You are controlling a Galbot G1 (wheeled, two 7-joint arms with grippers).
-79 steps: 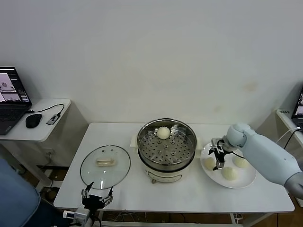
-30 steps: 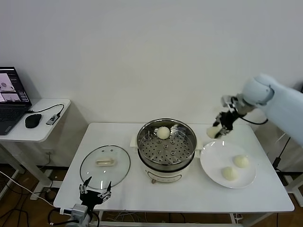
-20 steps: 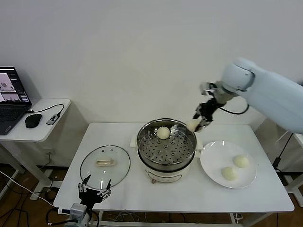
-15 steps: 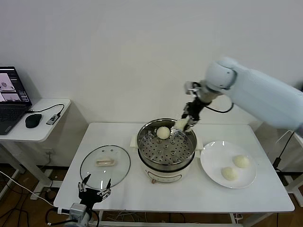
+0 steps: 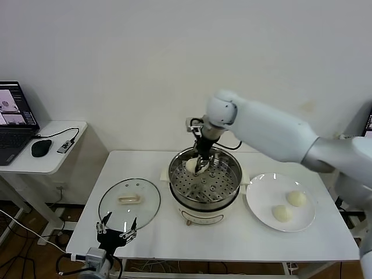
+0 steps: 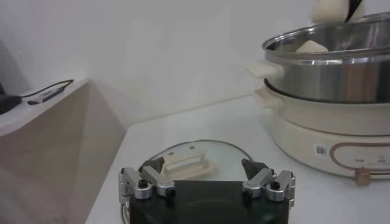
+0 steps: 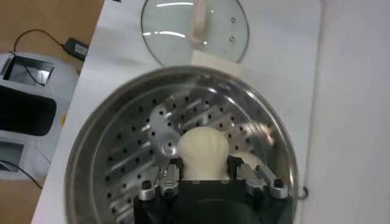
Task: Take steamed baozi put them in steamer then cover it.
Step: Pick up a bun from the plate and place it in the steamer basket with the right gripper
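My right gripper [image 5: 197,164] reaches over the far-left part of the steamer [image 5: 232,174] and is shut on a cream-white baozi [image 5: 190,166], held just above the perforated tray. In the right wrist view the gripper [image 7: 204,164] clamps this baozi [image 7: 203,149], and a second baozi [image 7: 251,162] lies on the tray beside it. Two more baozi [image 5: 296,199] [image 5: 282,213] lie on the white plate [image 5: 261,203]. The glass cover [image 5: 129,203] lies flat on the table left of the steamer. My left gripper [image 5: 114,235] waits open at the table's front edge, near the cover [image 6: 189,159].
The steamer's cream base [image 6: 329,128] stands to one side of the cover in the left wrist view. A side table [image 5: 43,145] with a laptop, mouse and cable stands at the far left. The wall runs close behind the table.
My right gripper has carried a baozi up from the plate and leftward across the steamer. Two baozi are left on the plate. My left gripper has risen a little.
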